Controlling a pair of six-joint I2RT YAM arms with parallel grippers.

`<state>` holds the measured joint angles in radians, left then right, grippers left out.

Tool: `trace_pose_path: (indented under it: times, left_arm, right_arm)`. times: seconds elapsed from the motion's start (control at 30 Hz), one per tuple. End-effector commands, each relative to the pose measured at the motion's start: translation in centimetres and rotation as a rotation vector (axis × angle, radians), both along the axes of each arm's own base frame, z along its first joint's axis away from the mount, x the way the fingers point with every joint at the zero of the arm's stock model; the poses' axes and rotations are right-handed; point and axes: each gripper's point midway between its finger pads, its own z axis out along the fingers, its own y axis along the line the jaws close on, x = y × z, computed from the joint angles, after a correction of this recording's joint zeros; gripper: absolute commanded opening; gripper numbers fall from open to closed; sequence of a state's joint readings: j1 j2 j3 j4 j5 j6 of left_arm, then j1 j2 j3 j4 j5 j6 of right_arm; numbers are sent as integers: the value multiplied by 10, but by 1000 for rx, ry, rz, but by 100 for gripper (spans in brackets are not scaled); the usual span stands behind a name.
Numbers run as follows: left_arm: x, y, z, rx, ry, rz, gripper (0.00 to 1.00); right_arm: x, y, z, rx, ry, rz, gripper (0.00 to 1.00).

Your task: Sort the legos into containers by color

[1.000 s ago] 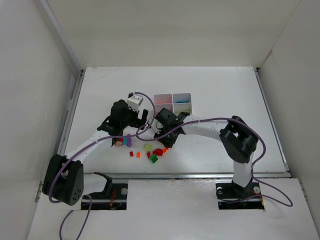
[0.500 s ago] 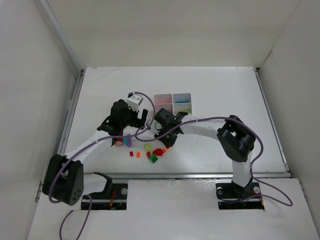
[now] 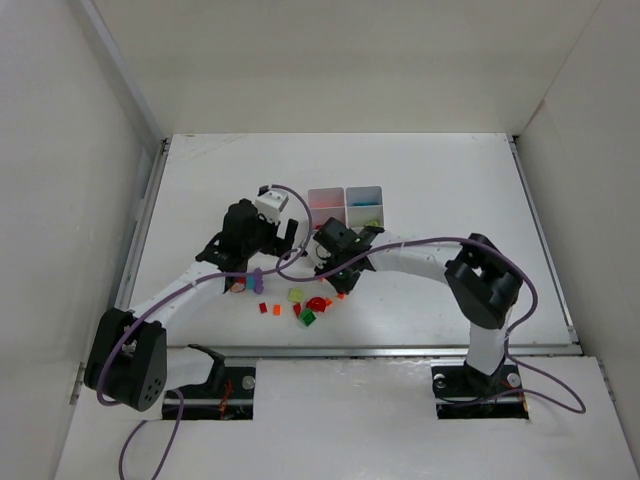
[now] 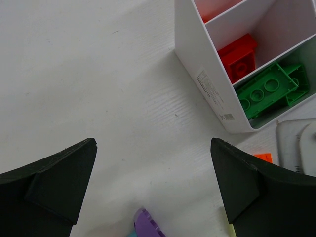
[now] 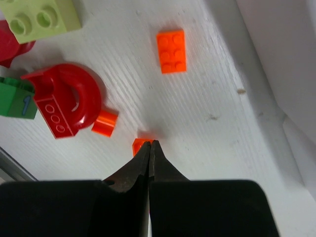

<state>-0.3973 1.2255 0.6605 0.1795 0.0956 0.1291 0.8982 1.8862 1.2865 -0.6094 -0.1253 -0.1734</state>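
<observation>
The white tray (image 3: 346,206) stands behind the arms; in the left wrist view its wall (image 4: 207,81) shows, with a red brick (image 4: 239,57) and a green brick (image 4: 266,89) in separate compartments. Loose legos (image 3: 305,303) lie in front of it. My left gripper (image 3: 268,238) is open and empty over bare table, a purple piece (image 4: 148,227) just below it. My right gripper (image 5: 149,143) is shut with its tips down at the table; a tiny orange bit (image 5: 138,146) peeks out beside the left tip. I cannot tell whether it is pinched.
Near the right gripper lie an orange plate (image 5: 171,51), an orange cylinder (image 5: 104,123), a red arch (image 5: 66,101), a yellow-green brick (image 5: 42,17) and a green brick (image 5: 17,101). The tray's wall (image 5: 276,59) is close on the right. High white walls enclose the table.
My right arm has shifted slightly to the right, its gripper staying low by the orange pieces. The left arm has not visibly moved.
</observation>
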Motion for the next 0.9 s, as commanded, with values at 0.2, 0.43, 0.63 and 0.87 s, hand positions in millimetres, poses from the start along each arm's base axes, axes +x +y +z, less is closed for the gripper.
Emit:
trace_pose_path:
  times: [0.2,0.43,0.63,0.87]
  left_arm:
    - [3,6,4,19,-34,37,100]
    - [7,22,3,47,-36,131,100]
    - [5,24,-4,14,-13,163,100]
    - [7,35,-8,0,-7,202,100]
  right_arm:
    - [21,12,61,164,-153,-88,0]
    - [91,2,146,389,-273,-325,0]
    - [174,8,204,507,-453,-526,0]
    - [232,25,201,535,-489,-631,0]
